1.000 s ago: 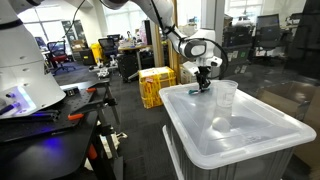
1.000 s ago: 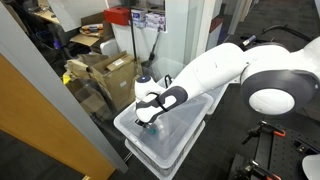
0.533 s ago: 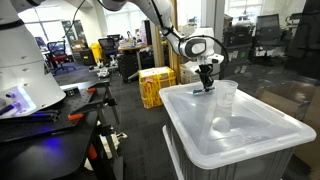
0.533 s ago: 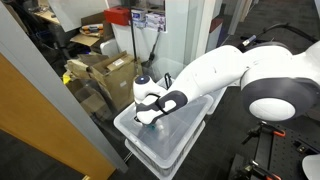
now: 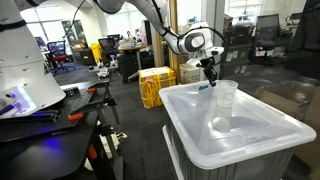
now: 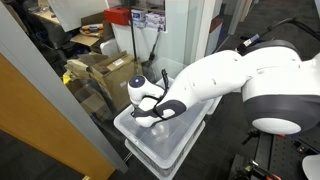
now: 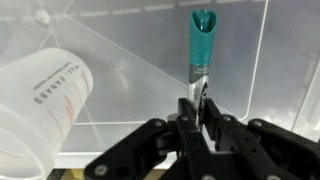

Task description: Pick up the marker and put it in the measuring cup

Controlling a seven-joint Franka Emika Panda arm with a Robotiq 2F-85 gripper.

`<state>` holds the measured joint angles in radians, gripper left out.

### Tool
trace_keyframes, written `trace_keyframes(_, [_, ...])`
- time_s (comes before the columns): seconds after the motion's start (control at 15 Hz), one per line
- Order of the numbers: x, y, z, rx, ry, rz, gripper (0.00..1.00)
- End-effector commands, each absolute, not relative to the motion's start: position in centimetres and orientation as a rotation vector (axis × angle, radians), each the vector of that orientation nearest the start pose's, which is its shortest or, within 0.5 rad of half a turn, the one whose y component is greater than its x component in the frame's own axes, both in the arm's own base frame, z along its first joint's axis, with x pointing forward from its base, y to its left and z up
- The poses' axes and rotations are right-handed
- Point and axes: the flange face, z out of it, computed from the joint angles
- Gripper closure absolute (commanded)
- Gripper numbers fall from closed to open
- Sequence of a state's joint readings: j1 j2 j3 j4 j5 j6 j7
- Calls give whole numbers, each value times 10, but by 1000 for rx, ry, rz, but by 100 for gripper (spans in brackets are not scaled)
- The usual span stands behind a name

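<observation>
Marker held over the bin, cup beside it.
In the wrist view the gripper is clenched on the marker's silver shaft, with the teal end sticking out past the fingers. The clear cup stands to one side on the white bin. In an exterior view the marker hangs just beside the cup, near its rim.
</observation>
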<state>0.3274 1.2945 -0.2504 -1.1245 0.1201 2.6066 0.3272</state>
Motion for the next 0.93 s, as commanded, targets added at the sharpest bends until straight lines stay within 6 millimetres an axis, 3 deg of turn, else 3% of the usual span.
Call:
trace_keyframes(0.0, [745, 120, 55, -3269, 265, -484, 95])
trace_keyframes(0.87, [748, 138, 77, -3413, 293, -737, 95])
